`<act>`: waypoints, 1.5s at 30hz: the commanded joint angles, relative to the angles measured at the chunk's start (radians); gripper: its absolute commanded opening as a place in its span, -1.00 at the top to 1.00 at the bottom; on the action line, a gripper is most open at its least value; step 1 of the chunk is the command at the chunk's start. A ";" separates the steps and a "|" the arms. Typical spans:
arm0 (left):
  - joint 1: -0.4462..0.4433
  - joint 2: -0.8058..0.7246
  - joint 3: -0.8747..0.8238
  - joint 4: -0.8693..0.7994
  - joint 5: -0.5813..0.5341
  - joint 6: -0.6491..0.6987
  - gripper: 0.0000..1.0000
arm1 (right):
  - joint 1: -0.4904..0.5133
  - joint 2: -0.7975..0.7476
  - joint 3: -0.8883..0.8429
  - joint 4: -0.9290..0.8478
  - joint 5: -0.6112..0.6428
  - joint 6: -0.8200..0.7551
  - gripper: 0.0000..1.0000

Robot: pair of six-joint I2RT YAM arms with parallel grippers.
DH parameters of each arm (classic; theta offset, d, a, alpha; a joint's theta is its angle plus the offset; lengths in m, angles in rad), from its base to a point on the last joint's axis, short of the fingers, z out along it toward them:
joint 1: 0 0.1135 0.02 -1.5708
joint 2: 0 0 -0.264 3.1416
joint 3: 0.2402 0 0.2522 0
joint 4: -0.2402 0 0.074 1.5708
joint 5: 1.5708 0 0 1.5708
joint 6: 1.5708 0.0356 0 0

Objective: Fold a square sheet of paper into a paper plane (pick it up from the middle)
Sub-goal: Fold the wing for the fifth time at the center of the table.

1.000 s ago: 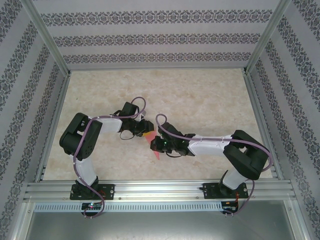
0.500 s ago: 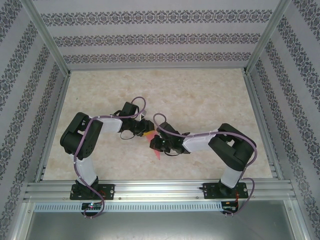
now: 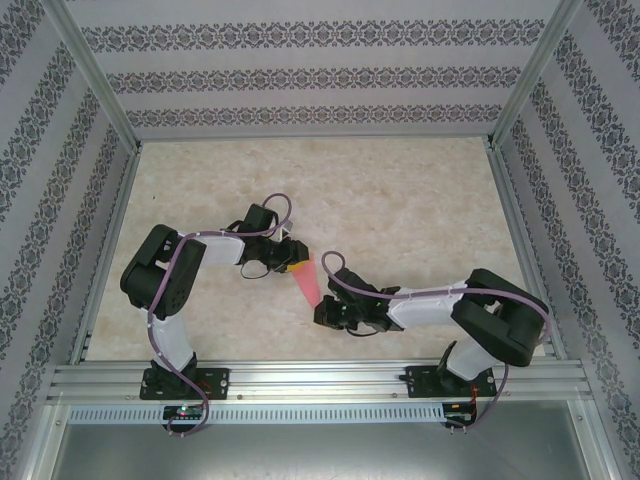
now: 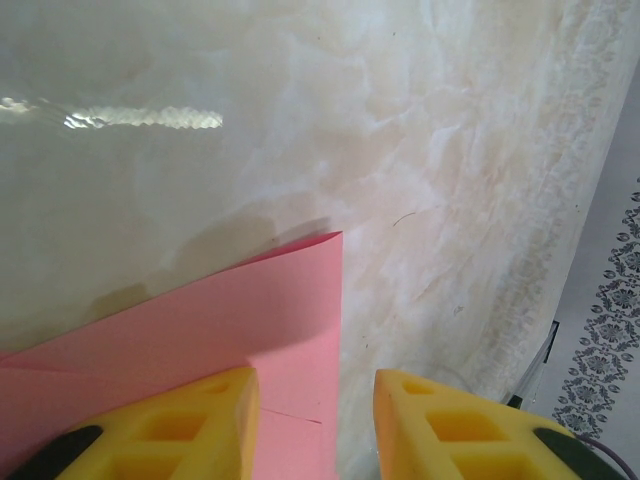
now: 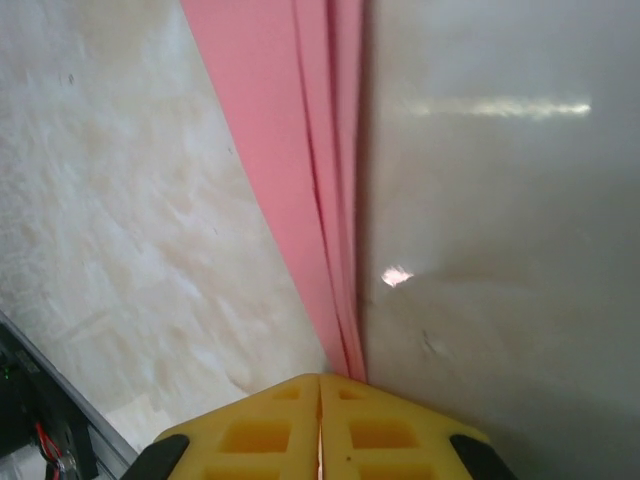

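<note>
Cut off at the lower edge of the left wrist view, both yellow fingers [image 4: 190,425] of the left gripper [image 4: 315,400] — jaws spread, a clear gap between them. Set over the plane [image 4: 250,330] on one side, over bare desk [image 4: 300,120] on the other; hard to say whether touching or hovering just above. Partly hidden by that gripper from above, the plane's wide end.

Pressed together in the right wrist view, the jaws of the right gripper [image 5: 320,385], with only a thin seam between the yellow pads [image 5: 260,415]. Met right at the fingertips by the plane's narrow point; cannot tell whether nipped between them or merely touching. Lost off the top of that view, the far end of the paper.

Lying flat mid-desk in the overhead shot, between the two grippers — wide end toward the left one, point toward the right one and the near edge. Thin, pink-red, unmarked; folded into a long narrow wedge. Stacked along one long side, several layered edges running close together toward the point. Showing in the left wrist view, a square corner of a flap, a faint fold line near the fingers and a soft shadow on the pale marbled desk behind.
</note>
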 commanded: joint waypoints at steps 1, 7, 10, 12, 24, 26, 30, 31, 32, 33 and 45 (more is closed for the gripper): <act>0.015 0.050 -0.019 -0.008 -0.070 0.013 0.25 | 0.009 -0.057 -0.017 -0.085 0.017 0.003 0.81; 0.015 0.047 -0.021 -0.005 -0.066 0.011 0.25 | -0.051 -0.026 0.077 0.054 0.002 -0.012 0.76; 0.016 0.049 -0.021 -0.002 -0.060 0.010 0.25 | -0.080 0.060 0.135 0.090 -0.004 -0.011 0.79; 0.015 0.048 -0.016 -0.007 -0.057 0.013 0.25 | -0.091 0.109 0.153 0.101 -0.006 -0.010 0.81; 0.014 -0.036 0.073 -0.156 -0.042 0.136 0.05 | -0.075 0.239 0.068 0.140 -0.026 0.041 0.94; 0.015 -0.076 0.071 -0.156 -0.027 0.130 0.01 | -0.073 0.242 0.066 0.137 -0.016 0.046 0.97; 0.015 -0.124 0.020 -0.095 0.022 0.082 0.00 | -0.070 0.247 0.076 0.137 -0.009 0.045 0.99; 0.014 -0.127 0.006 -0.073 0.032 0.068 0.00 | -0.070 0.247 0.078 0.137 -0.008 0.046 0.99; 0.013 -0.127 -0.008 -0.045 0.046 0.055 0.00 | -0.070 0.247 0.079 0.137 -0.007 0.046 0.99; 0.012 -0.123 -0.016 -0.029 0.055 0.047 0.00 | -0.070 0.247 0.080 0.137 -0.005 0.047 0.99; 0.027 -0.061 -0.036 -0.017 -0.079 0.071 0.03 | -0.058 0.237 0.048 0.136 -0.010 0.054 1.00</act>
